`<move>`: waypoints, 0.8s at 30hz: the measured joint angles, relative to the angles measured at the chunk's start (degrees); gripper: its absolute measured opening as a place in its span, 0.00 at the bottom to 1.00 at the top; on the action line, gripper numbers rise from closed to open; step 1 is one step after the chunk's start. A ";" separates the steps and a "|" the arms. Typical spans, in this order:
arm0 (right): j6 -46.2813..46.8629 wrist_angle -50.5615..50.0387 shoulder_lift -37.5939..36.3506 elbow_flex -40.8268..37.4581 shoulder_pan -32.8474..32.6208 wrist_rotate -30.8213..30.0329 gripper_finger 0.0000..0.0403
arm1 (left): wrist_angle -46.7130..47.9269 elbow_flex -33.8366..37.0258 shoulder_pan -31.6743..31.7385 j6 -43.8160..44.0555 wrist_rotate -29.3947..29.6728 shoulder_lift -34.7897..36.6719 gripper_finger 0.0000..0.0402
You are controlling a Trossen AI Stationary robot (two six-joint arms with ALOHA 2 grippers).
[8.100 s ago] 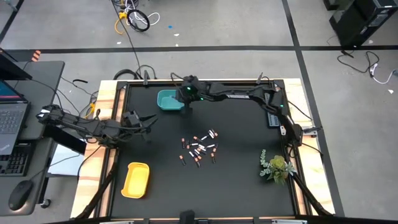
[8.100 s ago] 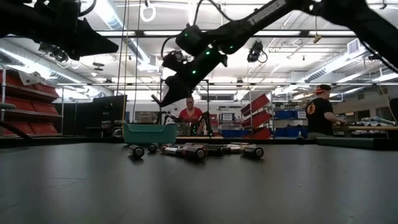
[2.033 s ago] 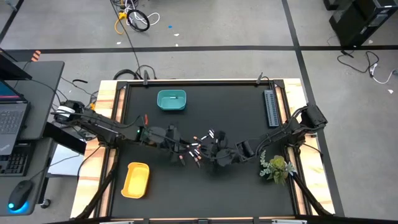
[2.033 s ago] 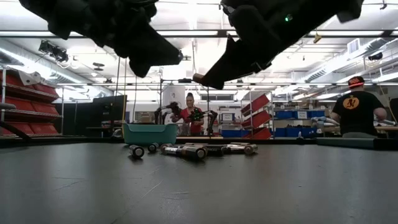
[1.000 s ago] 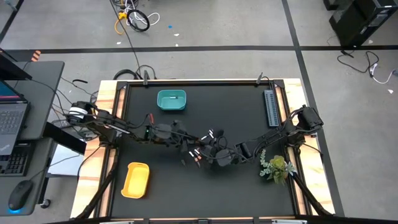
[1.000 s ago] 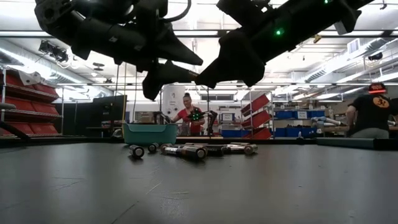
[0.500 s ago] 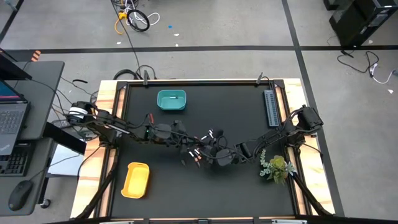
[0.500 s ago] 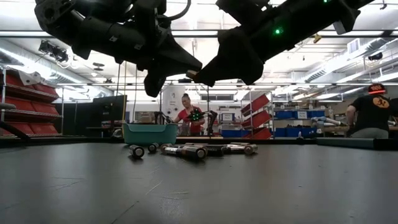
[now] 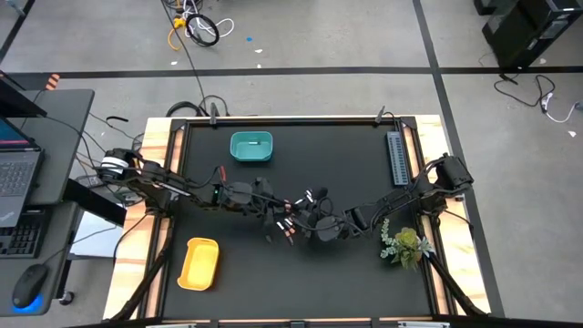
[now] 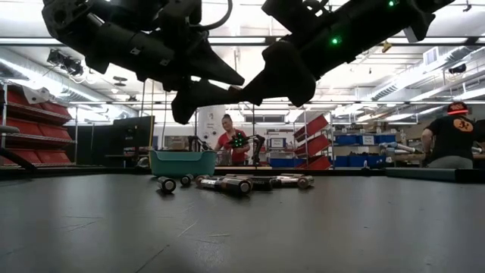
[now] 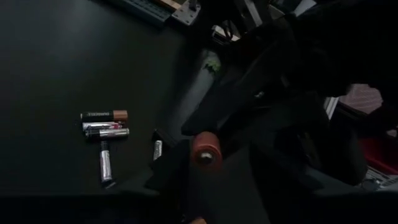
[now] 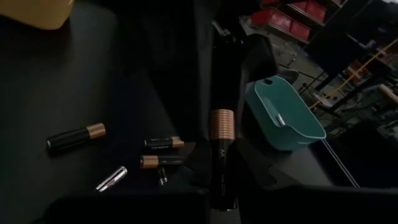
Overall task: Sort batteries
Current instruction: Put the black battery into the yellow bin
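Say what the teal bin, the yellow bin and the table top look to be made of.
Teal bin: likely moulded plastic, with smooth, evenly coloured walls and rounded corners. Yellow bin: likely the same plastic, with a soft sheen and a rounded rim. Table top: a matte black surface, perhaps a mat; wooden edges show at its sides.

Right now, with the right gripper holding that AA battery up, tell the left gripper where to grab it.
Take the copper end of the AA battery. The right gripper clamps the black rear part, so only that end juts free, pointing at the left gripper. It is probably best to come straight along its axis and close across the round barrel.
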State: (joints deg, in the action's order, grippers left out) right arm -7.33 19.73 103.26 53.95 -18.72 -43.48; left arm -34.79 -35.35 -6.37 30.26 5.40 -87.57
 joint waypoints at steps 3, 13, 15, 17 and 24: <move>-0.35 0.25 0.00 -0.01 0.02 1.01 0.07 | -0.02 0.00 0.00 0.00 0.61 0.00 0.41; -1.93 1.04 0.00 -0.02 0.04 2.84 0.07 | 0.10 0.02 -0.07 -1.60 1.78 0.00 0.30; -1.98 0.97 0.00 -0.04 0.09 3.65 0.07 | 0.28 0.08 -0.07 -2.86 1.78 0.00 0.23; -2.15 0.85 0.00 -0.08 0.11 3.99 0.07 | 0.36 0.11 -0.07 -3.99 1.78 0.00 0.16; -3.22 1.22 0.00 -0.08 0.11 4.50 0.17 | 0.22 0.13 -0.07 -5.91 1.75 0.00 0.16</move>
State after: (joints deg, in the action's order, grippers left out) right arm -10.55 20.95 103.26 53.87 -18.61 -38.98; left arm -34.57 -35.22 -6.44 24.35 7.16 -87.57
